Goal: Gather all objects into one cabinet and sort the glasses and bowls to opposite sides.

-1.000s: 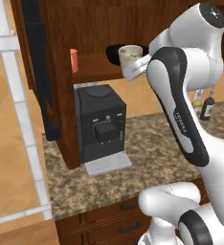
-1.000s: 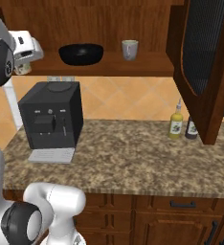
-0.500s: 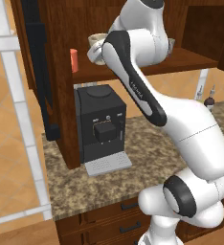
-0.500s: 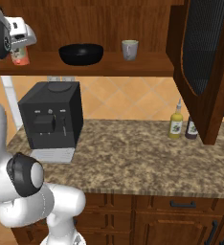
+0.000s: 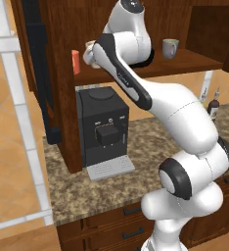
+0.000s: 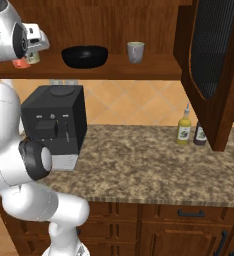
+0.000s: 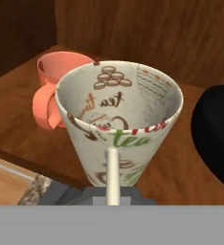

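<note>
Up on the cabinet (image 6: 209,75) shelf, the gripper (image 7: 112,191) was clenched on the cream mug (image 7: 118,119), pinching its handle, so the mug sat at the left end of the shelf just beside the orange cup (image 7: 56,86). From the hand view the two looked close enough to touch, though that could not be told for sure. The cream mug stood empty, its printed inside bare down to the bottom, and the orange cup's mouth showed nothing in it either. To the mug's right lay the black bowl (image 6: 85,55), apart from it with a strip of bare shelf between; what could be seen of its inside was empty. Farther right, well apart from the bowl, stood the grey mug (image 6: 135,51), upright. In the left base view the orange cup (image 5: 75,62) stood right at the shelf's left front corner, near the edge, with the cream mug (image 5: 90,49) beside it, mostly hidden by the arm. The cabinet door stood open on the right, hanging out over the counter (image 6: 139,165). Below the shelf's left end sat the coffee machine (image 6: 54,125), and two bottles (image 6: 183,131) stood near the door. The middle of the counter lay open.
</note>
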